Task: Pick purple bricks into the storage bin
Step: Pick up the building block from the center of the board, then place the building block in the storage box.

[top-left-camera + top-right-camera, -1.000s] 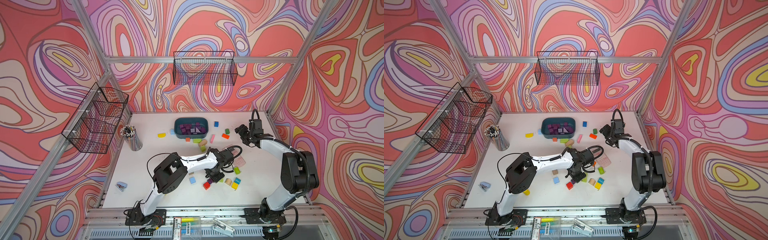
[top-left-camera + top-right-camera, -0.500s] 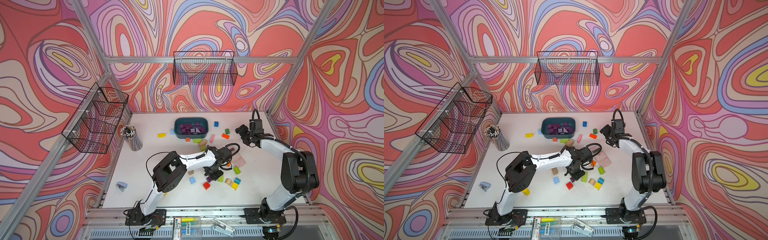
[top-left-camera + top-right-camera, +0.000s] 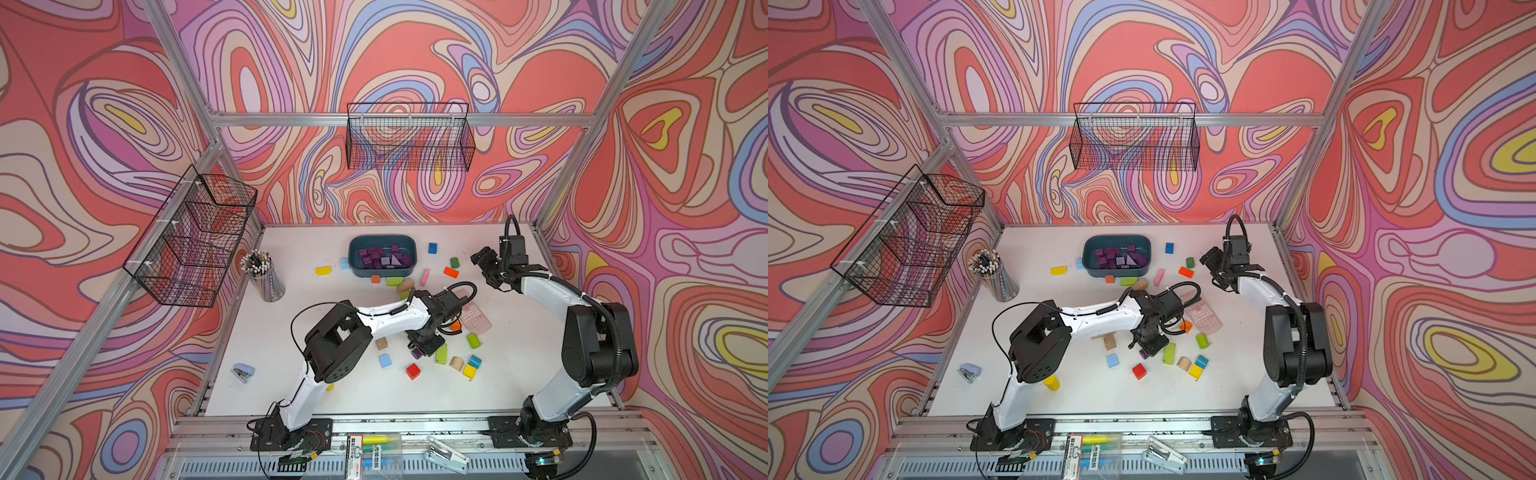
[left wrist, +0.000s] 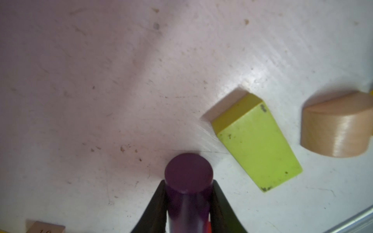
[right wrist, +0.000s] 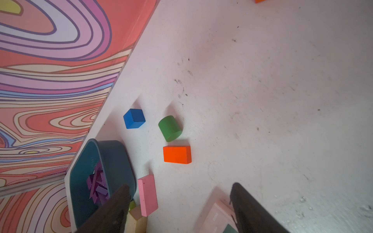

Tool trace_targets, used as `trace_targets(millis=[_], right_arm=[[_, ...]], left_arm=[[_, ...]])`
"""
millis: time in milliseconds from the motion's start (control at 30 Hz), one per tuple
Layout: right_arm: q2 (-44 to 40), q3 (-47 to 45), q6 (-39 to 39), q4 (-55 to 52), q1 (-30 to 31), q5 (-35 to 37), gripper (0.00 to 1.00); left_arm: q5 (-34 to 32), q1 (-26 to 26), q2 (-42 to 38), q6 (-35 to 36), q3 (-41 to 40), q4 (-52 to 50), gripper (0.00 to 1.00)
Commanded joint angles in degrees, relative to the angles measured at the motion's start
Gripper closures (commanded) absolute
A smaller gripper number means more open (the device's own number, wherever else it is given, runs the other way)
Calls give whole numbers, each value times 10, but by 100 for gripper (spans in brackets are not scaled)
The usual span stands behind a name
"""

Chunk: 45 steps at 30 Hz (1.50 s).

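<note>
My left gripper is shut on a dark purple cylinder brick, one finger on each side and its round end sticking out past the fingertips. In both top views this gripper points down among scattered blocks at mid-table, and the purple brick shows at its tip. The teal storage bin stands at the back with several purple bricks inside. My right gripper hovers open to the right of the bin, holding nothing.
A lime wedge and a bare-wood half-round lie close to the held brick. A blue cube, green cylinder, orange block and pink bar lie by the bin. There is also a pink calculator and a pencil cup.
The left gripper has shifted slightly toward the back of the table with the purple brick still in its jaws. The right arm has hardly moved.
</note>
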Motion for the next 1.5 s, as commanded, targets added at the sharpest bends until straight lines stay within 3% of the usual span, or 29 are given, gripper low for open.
trace_targets(millis=[0,433,767,967,1467], right_arm=[[-24,5,1,-1,-3,-1,19],[-48,-14,11,2,-3,-9,19],[-47,-20,19,6,-3,-15,19],[-46,-25,22,7,-4,-17,19],[-50,-41,28,9,-3,-29,20]], left_arm=[[-20,15,-3,-9,0,7,72],[-27,57,-25,9,10,16,72],[27,107,-49,-2,48,15,73],[88,147,-58,-34,84,23,73],[137,247,-81,-121,110,102,74]])
